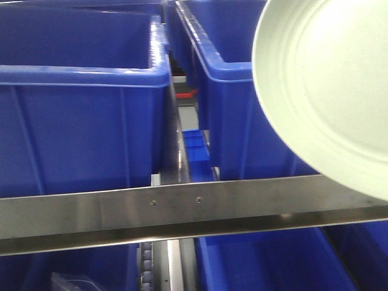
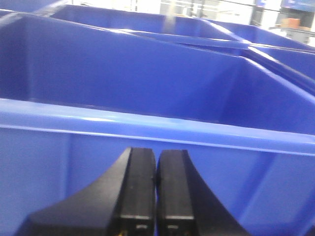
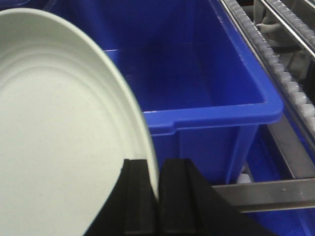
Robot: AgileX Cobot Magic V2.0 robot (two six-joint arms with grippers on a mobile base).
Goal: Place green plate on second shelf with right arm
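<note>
— Upper right of the front view: green plate [image 1: 330, 91], tilted, face to camera, lower edge crossing the steel rail [image 1: 182, 212]. Holder?
— Right gripper [image 3: 157, 187], fingers nipped on its rim; plate fans up and left of them, blue bin [image 3: 221, 110] behind.
— Left gripper [image 2: 156, 187]?
— Fingers pressed together, holding nothing, facing a second bin [image 2: 147, 123]; the right arm has the plate.

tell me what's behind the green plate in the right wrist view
A blue bin, open on top; only bare blue walls and its front rim show. The green plate, pinched by the right claw, covers the bin's left side, so that part is hidden.
</note>
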